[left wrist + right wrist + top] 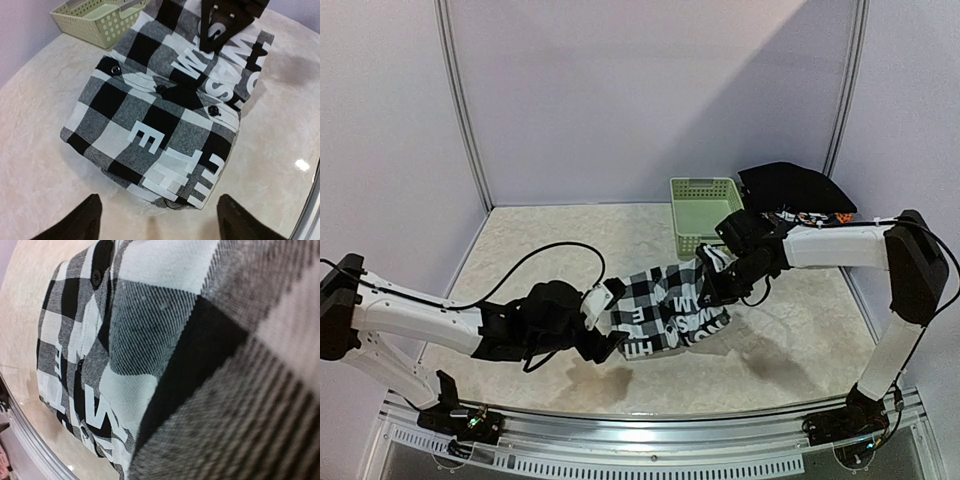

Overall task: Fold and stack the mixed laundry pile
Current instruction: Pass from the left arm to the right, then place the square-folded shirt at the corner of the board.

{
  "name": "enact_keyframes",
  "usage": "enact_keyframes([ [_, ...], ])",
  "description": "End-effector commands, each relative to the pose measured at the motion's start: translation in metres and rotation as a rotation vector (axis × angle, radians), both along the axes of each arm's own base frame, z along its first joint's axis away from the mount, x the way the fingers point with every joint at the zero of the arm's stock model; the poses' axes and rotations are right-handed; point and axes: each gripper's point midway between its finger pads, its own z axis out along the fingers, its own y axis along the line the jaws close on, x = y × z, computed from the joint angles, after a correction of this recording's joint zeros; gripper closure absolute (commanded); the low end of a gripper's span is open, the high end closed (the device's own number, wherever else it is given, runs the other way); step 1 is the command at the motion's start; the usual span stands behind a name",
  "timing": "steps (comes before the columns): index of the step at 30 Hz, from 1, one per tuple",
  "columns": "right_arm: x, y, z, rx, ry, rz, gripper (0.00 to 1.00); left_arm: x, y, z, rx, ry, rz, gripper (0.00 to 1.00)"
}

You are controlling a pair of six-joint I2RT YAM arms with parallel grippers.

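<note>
The soft black-and-white checked shirt with white letters (670, 312) lay folded on the pale table (800, 345); the left claw (157, 216) stood open just beside it; the right claw (712, 282) pinched its far edge; the big black cloth (790, 185) and bright printed pieces (812, 216) sat unfolded behind, not yet done.

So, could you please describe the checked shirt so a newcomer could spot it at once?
Start at the pale table and look to its middle, in front of the green basket. The folded shirt lies there. Only it has black-and-white checks with white letters; the cloth behind is plain black.
</note>
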Motion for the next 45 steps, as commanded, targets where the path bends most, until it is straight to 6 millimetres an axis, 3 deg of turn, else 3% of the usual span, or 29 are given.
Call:
enact_keyframes([
  [1, 0.006, -0.015, 0.023, -0.102, -0.075, 0.071, 1.00, 0.002, -0.017, -0.008, -0.075, 0.056, -0.043, 0.32],
  [5, 0.008, -0.012, 0.019, -0.117, -0.056, 0.084, 1.00, 0.003, -0.036, -0.016, -0.093, 0.095, -0.085, 0.57],
  [8, 0.010, -0.011, 0.017, -0.128, -0.047, 0.087, 1.00, 0.000, -0.041, -0.033, -0.059, 0.138, -0.103, 0.67],
  [12, 0.013, -0.011, 0.021, -0.136, -0.047, 0.094, 1.00, -0.007, -0.040, -0.056, -0.039, 0.185, -0.124, 0.69],
  [20, 0.024, -0.013, 0.040, -0.136, -0.071, 0.092, 1.00, 0.001, -0.030, -0.101, 0.052, 0.211, -0.062, 0.70],
  [25, 0.026, -0.014, 0.052, -0.136, -0.088, 0.091, 1.00, 0.002, -0.023, -0.106, 0.071, 0.211, -0.036, 0.71],
  [30, 0.029, -0.012, 0.058, -0.126, -0.103, 0.095, 1.00, -0.002, -0.022, -0.090, 0.031, 0.210, -0.048, 0.71],
  [34, 0.030, -0.005, 0.070, -0.089, -0.118, 0.119, 1.00, -0.002, -0.014, -0.070, 0.005, 0.181, -0.030, 0.62],
  [45, 0.046, 0.000, 0.128, -0.088, -0.214, 0.151, 1.00, -0.006, -0.002, -0.051, -0.031, 0.147, -0.013, 0.07],
])
